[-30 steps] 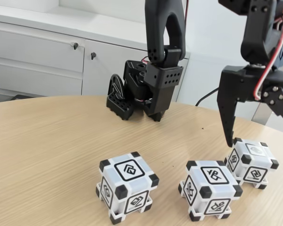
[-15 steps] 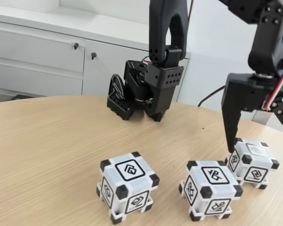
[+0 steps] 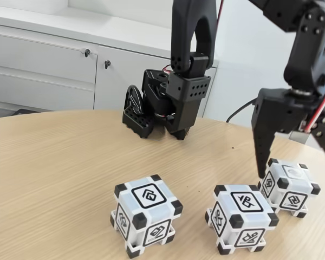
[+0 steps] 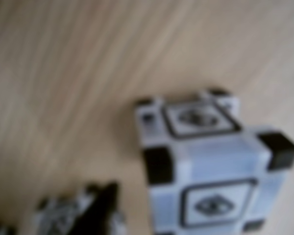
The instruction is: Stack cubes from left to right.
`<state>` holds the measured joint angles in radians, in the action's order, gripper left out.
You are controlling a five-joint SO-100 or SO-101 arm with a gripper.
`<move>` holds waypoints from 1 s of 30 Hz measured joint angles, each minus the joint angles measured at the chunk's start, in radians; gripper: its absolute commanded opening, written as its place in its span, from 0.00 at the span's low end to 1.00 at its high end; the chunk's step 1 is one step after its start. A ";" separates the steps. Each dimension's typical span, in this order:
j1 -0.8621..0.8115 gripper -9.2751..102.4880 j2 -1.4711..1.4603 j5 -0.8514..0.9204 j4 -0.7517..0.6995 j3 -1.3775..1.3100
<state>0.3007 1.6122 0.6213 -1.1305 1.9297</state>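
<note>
The arm descends from the top right of the fixed view, its black links bending down to the wrist, where red and white wires loop along the side. The gripper [image 3: 298,176] points downward with its jaws spread wide — one finger [image 3: 262,146] tapers to a tip near the table, the other runs off the right edge. A second arm sits further back, black and upright.

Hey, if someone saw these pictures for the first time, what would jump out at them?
Three white cubes with black corners sit in a row on the wooden table in the fixed view: left cube, middle cube, right cube. The black gripper hangs open over the right cube, one finger beside it.
</note>
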 measured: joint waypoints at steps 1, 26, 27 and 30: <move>0.000 0.45 -0.015 -0.009 0.000 0.000; -0.009 0.24 -0.060 -0.031 0.003 -0.012; -0.009 0.23 -0.060 -0.031 0.003 -0.012; -0.009 0.22 -0.060 -0.034 0.003 -0.015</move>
<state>0.2915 1.5524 0.5875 -1.1275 1.9144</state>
